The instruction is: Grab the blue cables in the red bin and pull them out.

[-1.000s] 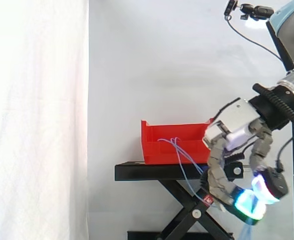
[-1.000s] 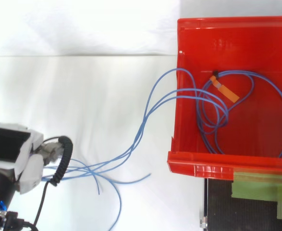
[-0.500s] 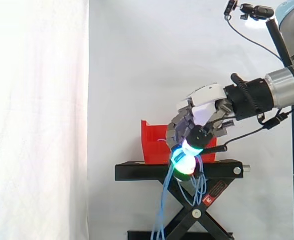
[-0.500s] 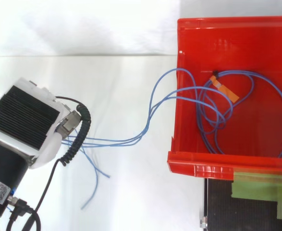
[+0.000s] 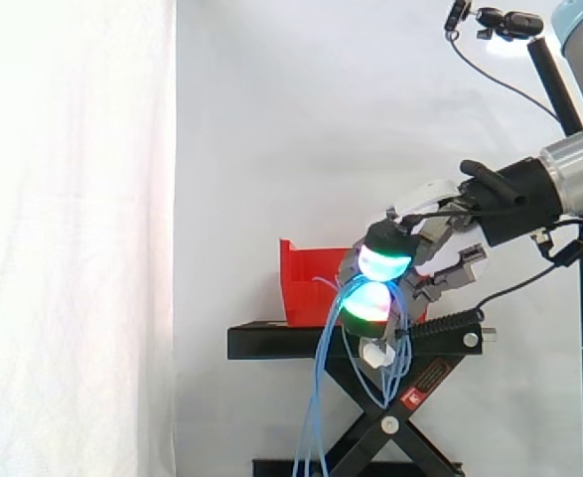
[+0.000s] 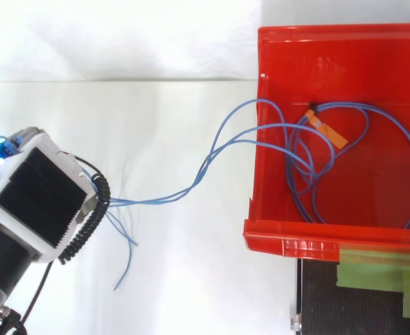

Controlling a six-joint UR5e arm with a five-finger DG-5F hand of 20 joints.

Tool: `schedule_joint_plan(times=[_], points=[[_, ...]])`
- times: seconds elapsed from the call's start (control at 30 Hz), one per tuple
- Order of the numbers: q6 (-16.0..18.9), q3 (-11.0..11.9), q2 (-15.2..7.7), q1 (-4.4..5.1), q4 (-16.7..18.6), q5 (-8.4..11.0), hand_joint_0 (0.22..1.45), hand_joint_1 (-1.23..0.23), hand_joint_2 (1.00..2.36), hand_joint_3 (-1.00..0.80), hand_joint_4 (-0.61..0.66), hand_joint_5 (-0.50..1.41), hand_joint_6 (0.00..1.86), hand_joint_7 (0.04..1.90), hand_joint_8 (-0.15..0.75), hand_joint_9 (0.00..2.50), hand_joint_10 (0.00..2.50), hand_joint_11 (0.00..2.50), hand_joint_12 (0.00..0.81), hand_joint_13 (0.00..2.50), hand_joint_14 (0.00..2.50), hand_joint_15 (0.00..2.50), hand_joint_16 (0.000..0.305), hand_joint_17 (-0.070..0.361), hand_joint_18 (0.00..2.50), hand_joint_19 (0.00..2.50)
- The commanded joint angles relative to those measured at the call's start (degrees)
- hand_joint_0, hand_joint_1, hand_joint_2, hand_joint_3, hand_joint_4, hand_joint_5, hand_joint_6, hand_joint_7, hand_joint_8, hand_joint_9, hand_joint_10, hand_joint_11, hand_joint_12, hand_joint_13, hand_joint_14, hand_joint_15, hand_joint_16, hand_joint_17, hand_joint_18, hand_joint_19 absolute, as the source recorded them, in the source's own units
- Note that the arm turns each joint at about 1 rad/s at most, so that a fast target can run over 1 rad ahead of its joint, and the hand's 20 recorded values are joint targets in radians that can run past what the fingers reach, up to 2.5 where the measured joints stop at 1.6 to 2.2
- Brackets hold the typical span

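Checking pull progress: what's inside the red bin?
Blue cables coiled on the red bin floor, orange tag attached; strands run over its wall to the hand. Right end is out of frame.

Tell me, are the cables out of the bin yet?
Partly: loops of the cables lie in the bin, strands run over its wall to the hand.
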Motion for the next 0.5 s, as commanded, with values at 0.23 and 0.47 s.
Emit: schedule_joint_plan(times=[0.23,0.47], points=[[47.68,-3.17,0.0,0.49,-1.53,-2.49,0.9,-0.87,1.0,-1.0,0.01,0.67,1.01,0.54,0.262,1.01,0.03,0.93,0.355,0.87,0.02,0.57,0.047,0.107,0.61,0.51],[48.03,-5.37,0.0,0.84,-1.44,-7.59,0.9,-0.87,1.0,-1.0,0.0,0.66,1.02,0.53,0.259,1.03,0.03,0.93,0.353,0.88,0.02,0.58,0.047,0.106,0.62,0.51]])
